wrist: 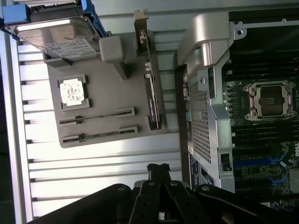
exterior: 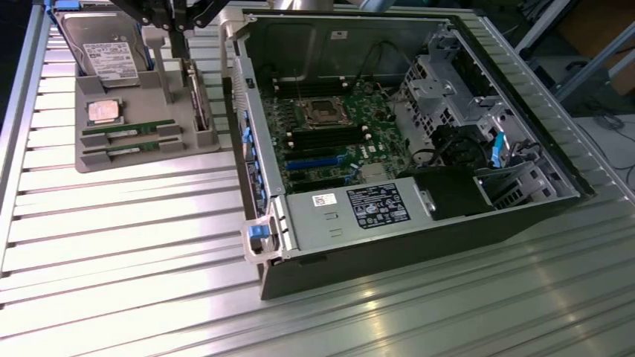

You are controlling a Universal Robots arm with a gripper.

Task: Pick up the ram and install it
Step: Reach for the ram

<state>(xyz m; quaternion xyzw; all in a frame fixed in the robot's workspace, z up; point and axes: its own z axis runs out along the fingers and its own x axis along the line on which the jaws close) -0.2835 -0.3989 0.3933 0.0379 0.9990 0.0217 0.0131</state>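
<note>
Counted below the claw (wrist: 158, 168), from the exterior view's left: one hard drive (exterior: 107, 56), one processor chip (exterior: 102, 110), then two green sticks, the ram (exterior: 130, 129) and its twin (exterior: 127, 151), side by side in slots of one gray tray (exterior: 154, 108), well apart from the claw; one expansion card (exterior: 201, 104) on edge. Found the claw clenched, holding nothing. Beyond the claw, toward the exterior view's right, noted one open computer case (exterior: 397, 245) on a slatted metal table (exterior: 129, 238). Saw bare slats between tray and case.

The exterior view looked down steeply from well off over the table (exterior: 119, 245). The wrist view faced down from nearer. Both took in the grey tray (exterior: 149, 158) (wrist: 107, 93) and the open computer case (exterior: 397, 260) (wrist: 205, 93).
</note>
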